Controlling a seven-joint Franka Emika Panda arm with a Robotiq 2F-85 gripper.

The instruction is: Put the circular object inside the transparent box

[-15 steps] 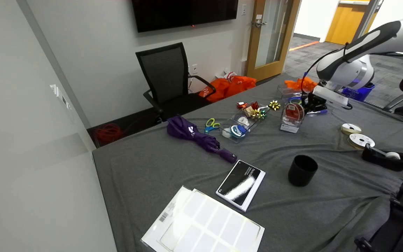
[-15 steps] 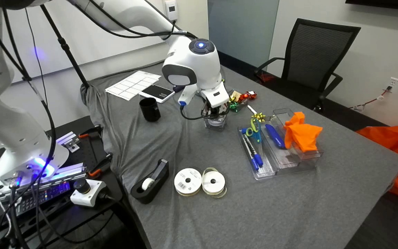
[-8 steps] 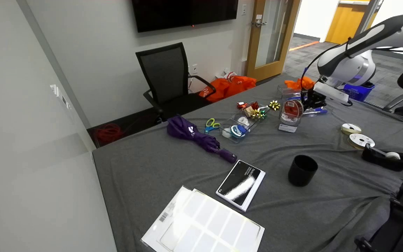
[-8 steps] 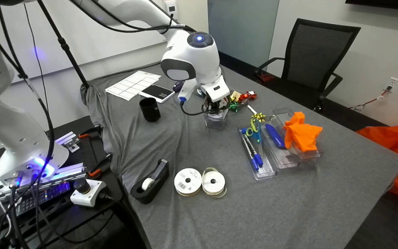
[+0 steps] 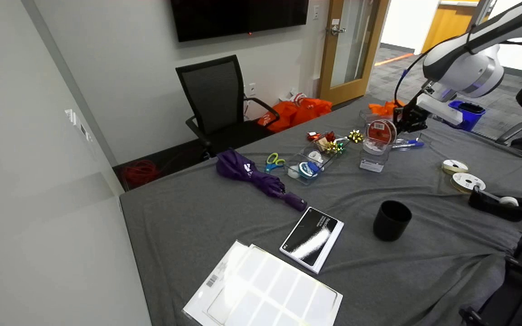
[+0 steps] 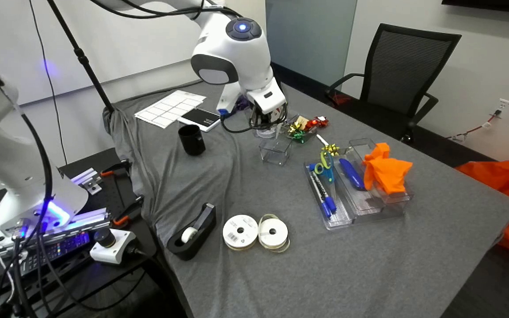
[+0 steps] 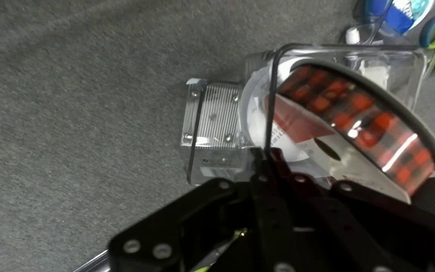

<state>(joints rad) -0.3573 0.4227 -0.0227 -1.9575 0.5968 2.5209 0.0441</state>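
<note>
The transparent box (image 6: 275,152) stands on the table, upright, and looks empty; it also shows in an exterior view (image 5: 372,166) and in the wrist view (image 7: 215,113). The circular object, a red plaid ribbon spool (image 7: 361,117), is tilted in a clear-walled holder (image 7: 420,71) with a white roll (image 7: 253,109) under it. In an exterior view the spool (image 5: 380,131) is raised above the box. My gripper (image 7: 267,151) is shut on the thin dark edge of that holder. The gripper hides most of the spool in an exterior view.
A clear tray (image 5: 306,179) with tapes and bows is close by. A clear organizer (image 6: 376,212) holds pens and orange cloth. Two white spools (image 6: 240,232) and a tape dispenser (image 6: 191,232) lie nearer the robot base. A black cup (image 6: 191,140) stands on the table.
The gripper has risen, and the red spool and white roll have come up with it. The transparent box has stayed almost in place on the table and now looks empty.
</note>
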